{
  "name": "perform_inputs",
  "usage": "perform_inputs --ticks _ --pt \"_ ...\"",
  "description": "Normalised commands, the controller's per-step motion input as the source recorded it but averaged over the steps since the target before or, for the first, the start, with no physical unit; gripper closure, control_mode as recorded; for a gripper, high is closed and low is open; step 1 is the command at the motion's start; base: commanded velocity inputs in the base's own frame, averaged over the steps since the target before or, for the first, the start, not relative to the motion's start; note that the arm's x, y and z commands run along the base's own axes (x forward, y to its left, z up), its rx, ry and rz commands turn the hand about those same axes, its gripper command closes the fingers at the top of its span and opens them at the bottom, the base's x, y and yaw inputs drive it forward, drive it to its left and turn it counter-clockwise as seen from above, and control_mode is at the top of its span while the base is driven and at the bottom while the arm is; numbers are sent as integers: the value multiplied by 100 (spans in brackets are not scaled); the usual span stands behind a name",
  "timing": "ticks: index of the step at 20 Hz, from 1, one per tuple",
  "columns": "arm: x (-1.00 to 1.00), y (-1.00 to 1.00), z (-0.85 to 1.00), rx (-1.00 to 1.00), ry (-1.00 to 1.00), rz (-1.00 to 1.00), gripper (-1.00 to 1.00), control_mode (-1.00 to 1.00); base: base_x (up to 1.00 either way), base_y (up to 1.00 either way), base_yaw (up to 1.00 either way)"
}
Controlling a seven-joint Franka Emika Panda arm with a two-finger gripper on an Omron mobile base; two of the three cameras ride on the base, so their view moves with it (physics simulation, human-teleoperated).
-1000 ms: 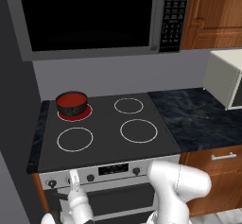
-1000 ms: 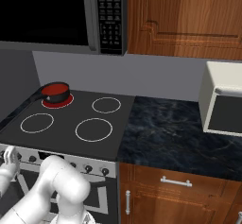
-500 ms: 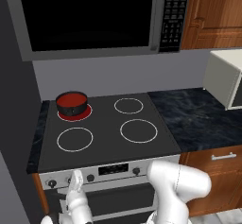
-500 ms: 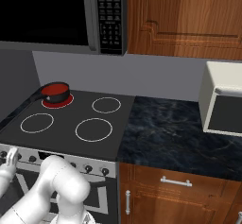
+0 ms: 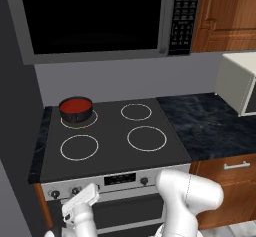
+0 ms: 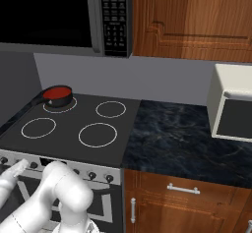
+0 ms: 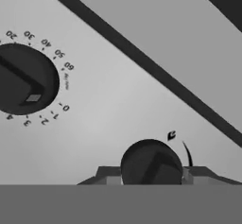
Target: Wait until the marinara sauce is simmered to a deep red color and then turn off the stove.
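From the left base view, you see the stove (image 5: 115, 146) with the marinara sauce (image 5: 76, 105), deep red, in a small black pot (image 5: 76, 112) on the back-left burner. The gripper (image 5: 80, 201) sits low against the silver front panel, near its left-hand knobs.

From the right base view, the sauce (image 6: 56, 93) sits at the stove's far left corner, and the gripper (image 6: 11, 174) reaches the panel's left end.

In the hand view, a dark knob (image 7: 151, 164) lies between the fingertips, which appear pressed onto it. A numbered dial (image 7: 23, 79) sits beside it.

The turning-off step looks done; the burner under the pot no longer glows red.
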Motion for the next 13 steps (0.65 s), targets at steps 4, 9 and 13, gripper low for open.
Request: perform_inputs --ticks 4,9,13 --pt "1 -24 6 43 0 -4 100 -100 0 0 0" --pt "11 -17 4 27 0 0 100 -100 0 0 0" --pt "3 -19 3 32 0 -1 100 -100 0 0 0"
